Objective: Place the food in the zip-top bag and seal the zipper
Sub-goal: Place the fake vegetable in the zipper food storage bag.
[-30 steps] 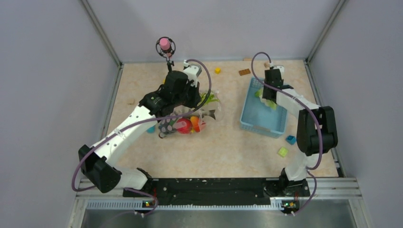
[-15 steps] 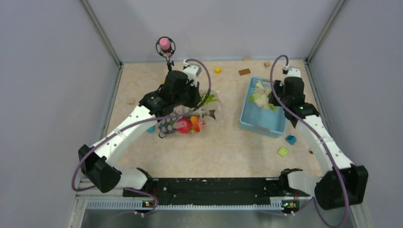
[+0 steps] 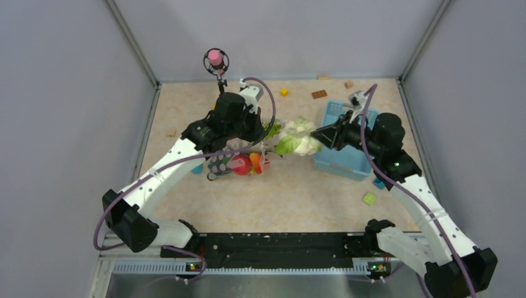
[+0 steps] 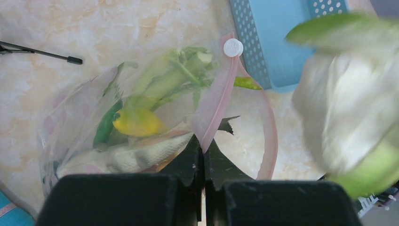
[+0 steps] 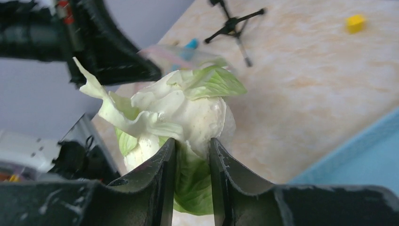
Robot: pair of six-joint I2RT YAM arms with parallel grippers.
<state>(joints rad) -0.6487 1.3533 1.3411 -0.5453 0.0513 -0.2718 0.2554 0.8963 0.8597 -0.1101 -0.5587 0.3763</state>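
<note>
The right end effector [image 5: 193, 143] is gripping a white toy cauliflower with pale green leaves [image 5: 188, 113]. Its two dark fingers [image 5: 164, 165] are standing only narrowly apart, pinching the leafy base of the cauliflower between them, with the white head pointing away from the wrist. In the top view this end effector [image 3: 319, 133] is carrying the cauliflower [image 3: 299, 136] above the beige marbled desk [image 3: 298, 192], between the light-blue lattice plastic basket [image 3: 347, 155] and the clear crinkly zip-top bag [image 3: 248, 158], just beside the bag's mouth.

The left end effector [image 4: 203, 146] is clamping the bag's edge. Its fingers are pressing together with almost no gap, and the pale pink zipper strip [image 4: 214, 99] is caught between their tips. From that pinch the strip is looping outward on both sides, so the mouth is gaping toward the basket. A small white round slider [image 4: 233, 47] is sitting at the far end of the strip.

Through the clear plastic, leafy green stalks [image 4: 179, 75], a yellow food item and a green pod [image 4: 106, 127] are showing inside the bag [image 4: 80, 127]. In the top view a red round fruit [image 3: 240, 164] is lying in it too. From the left wrist the cauliflower [image 4: 348, 117] is appearing large and blurred at the right, next to the open mouth.
</note>
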